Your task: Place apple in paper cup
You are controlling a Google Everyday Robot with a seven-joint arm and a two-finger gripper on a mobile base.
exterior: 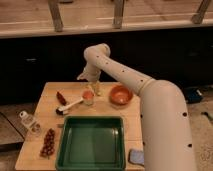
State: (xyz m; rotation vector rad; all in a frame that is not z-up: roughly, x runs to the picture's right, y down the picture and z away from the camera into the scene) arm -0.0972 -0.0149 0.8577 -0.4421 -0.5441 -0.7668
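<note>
A small paper cup (88, 99) stands on the wooden table (50, 90), left of an orange bowl. An orange-red round thing, seemingly the apple (88, 93), sits at the cup's mouth. My gripper (94, 86) hangs just above and slightly behind the cup, at the end of the white arm that reaches in from the lower right. The gripper stands open over the apple.
An orange bowl (120, 95) sits right of the cup. A red object (61, 97) and a white-handled brush (69, 106) lie to its left. A green tray (91, 142) fills the front, with a clear bottle (29, 120), dark red grapes (48, 142) and a blue sponge (136, 156) around it.
</note>
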